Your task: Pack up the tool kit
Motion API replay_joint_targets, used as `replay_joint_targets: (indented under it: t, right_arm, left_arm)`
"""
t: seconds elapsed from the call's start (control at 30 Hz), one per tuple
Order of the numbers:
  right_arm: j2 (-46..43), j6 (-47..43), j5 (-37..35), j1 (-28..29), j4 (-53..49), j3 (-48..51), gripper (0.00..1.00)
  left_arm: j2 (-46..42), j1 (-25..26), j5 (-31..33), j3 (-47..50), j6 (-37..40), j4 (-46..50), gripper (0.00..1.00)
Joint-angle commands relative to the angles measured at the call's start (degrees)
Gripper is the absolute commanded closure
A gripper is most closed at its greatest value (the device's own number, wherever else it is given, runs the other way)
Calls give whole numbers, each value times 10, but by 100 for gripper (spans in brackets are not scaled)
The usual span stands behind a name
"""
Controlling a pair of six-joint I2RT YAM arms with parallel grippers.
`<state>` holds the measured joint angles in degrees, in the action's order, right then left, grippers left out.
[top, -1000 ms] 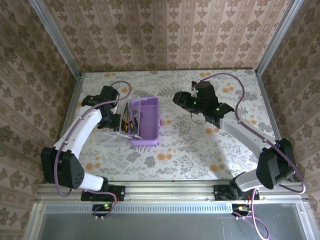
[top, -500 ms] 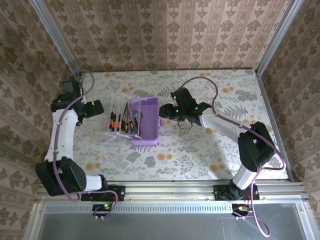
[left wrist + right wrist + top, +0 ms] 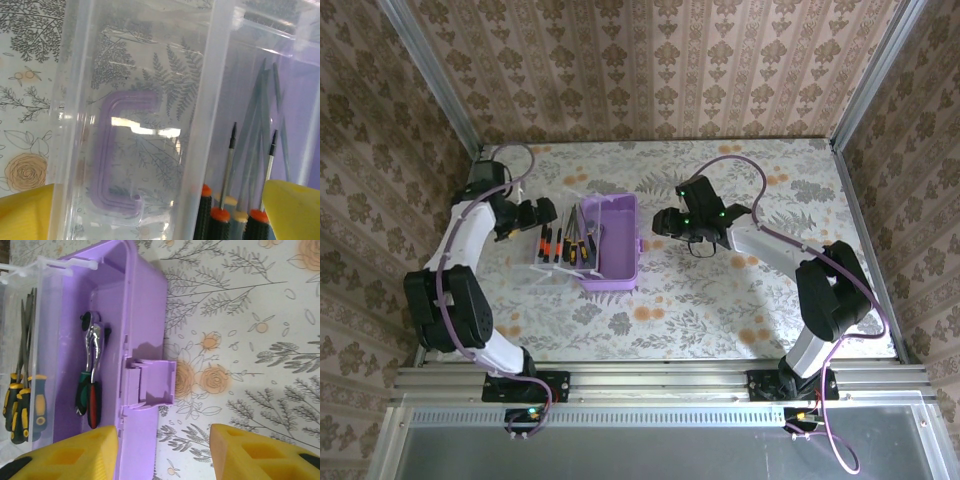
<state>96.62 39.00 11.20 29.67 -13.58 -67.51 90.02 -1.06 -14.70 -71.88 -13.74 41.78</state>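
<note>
The lilac case sits open on the table, with its clear lid folded left under the screwdrivers. The left end effector faces the lid's edge and the right end effector faces the latch. Both are released, probably ready for closing.

Lilac-purple case, clear lid with purple handle. Black screwdrivers, orange and yellow collars. Yellow right end effector. Desk print: grey ferns, orange roses.
</note>
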Motion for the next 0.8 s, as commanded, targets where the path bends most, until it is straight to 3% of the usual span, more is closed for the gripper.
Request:
replay_joint_targets:
  t: [0.0,0.4,0.67,0.77]
  right_arm:
    - [-21,-14,11,-14,-1,14,47]
    - [-47,-30,21,-81,-9,51,47]
    - [-74,-50,19,-113,-26,65,47]
    - [-86,-55,8,-120,-32,69,47]
  left_arm:
    - [4,42,-9,-32,-22,-14,0]
    - [0,189,37,-34,-95,-49,1]
    - [-60,148,64,-66,-67,5,0]
    - [-162,75,-3,43,-118,-98,0]
